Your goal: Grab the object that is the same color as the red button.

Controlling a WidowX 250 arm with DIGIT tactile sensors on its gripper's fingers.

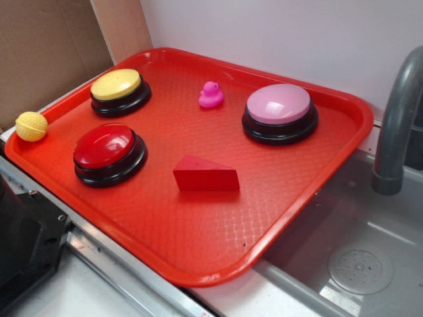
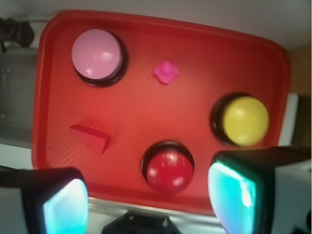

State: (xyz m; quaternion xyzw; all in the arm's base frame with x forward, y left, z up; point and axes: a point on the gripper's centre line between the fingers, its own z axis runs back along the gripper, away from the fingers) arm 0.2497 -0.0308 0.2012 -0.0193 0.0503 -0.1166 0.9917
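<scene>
Three dome buttons are seen on a big red tray (image 1: 317,172), plus two small objects. Seen from the exterior view, the red button (image 1: 108,152), a glossy red dome on a black round base, is placed at about 9 o'clock on the tray; the yellow button (image 1: 119,91) is at about 11 o'clock, just behind it; the pink button (image 1: 279,112) is at about 2 o'clock, well apart from both. The red wedge block (image 1: 206,174), shaped like a cheese slice, is laid flat near the tray centre, between the red button and the pink button, touching neither. A pink duck (image 1: 211,94) is set upright at about 12 o'clock, between the yellow and pink buttons. A yellow ball (image 1: 31,126) is seen off the tray, just beside its 9 o'clock rim. A grey faucet (image 1: 396,125) and a sink basin (image 1: 357,264) are seen past the tray's 3 o'clock side. In the wrist view the layout is flipped: the red wedge block (image 2: 91,136) is found at about 8 o'clock on the tray (image 2: 161,34), the red button (image 2: 168,167) at 6 o'clock, the yellow button (image 2: 242,120) at 3 o'clock, the pink button (image 2: 97,55) at 10 o'clock, and the pink duck (image 2: 166,71) near 12 o'clock. The gripper (image 2: 148,195) is held above the tray's near edge, with jaws spread wide and nothing between them; the fingertips (image 2: 66,202) are lit cyan, and nothing is touched. The wedge is left of the gripper's centre line, well apart from it.
</scene>
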